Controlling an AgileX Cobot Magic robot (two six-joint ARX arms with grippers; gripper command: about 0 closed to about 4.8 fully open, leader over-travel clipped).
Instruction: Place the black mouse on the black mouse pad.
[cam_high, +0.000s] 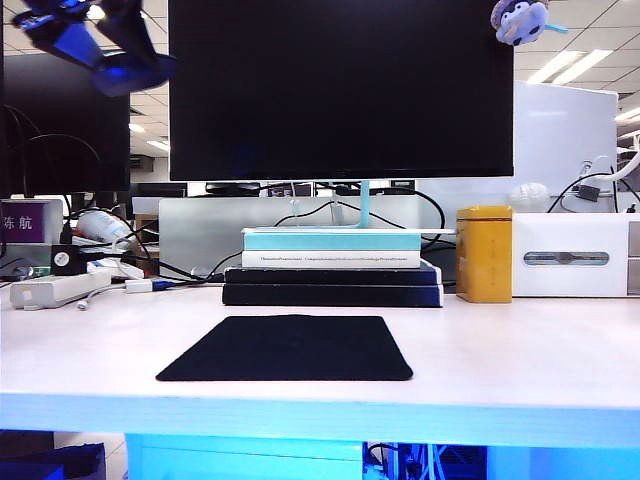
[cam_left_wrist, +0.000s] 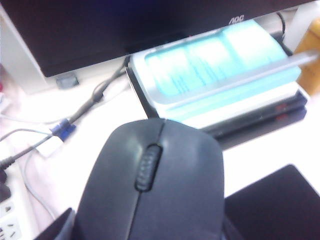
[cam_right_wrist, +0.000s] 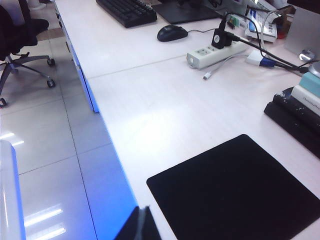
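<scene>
The black mouse (cam_left_wrist: 155, 185) fills the left wrist view, scroll wheel up. My left gripper (cam_left_wrist: 145, 229) is shut on it, a dark finger (cam_left_wrist: 61, 226) showing at each of its flanks. In the exterior view that gripper (cam_high: 105, 45) is a dark blur high at the upper left, well above the desk. The black mouse pad (cam_high: 290, 347) lies flat at the middle front of the desk, and its corner (cam_left_wrist: 280, 200) shows beyond the mouse. My right gripper (cam_right_wrist: 141, 225) hangs shut over the desk's front edge beside the pad (cam_right_wrist: 240, 192), holding nothing. It is out of the exterior view.
A monitor (cam_high: 340, 90) stands on stacked books (cam_high: 332, 268) behind the pad. A yellow tin (cam_high: 484, 253) and a white box (cam_high: 570, 255) are at the right. A power strip (cam_high: 55, 288) with cables lies at the left. Another mouse (cam_right_wrist: 172, 33) and a keyboard (cam_right_wrist: 126, 11) sit on the neighbouring desk.
</scene>
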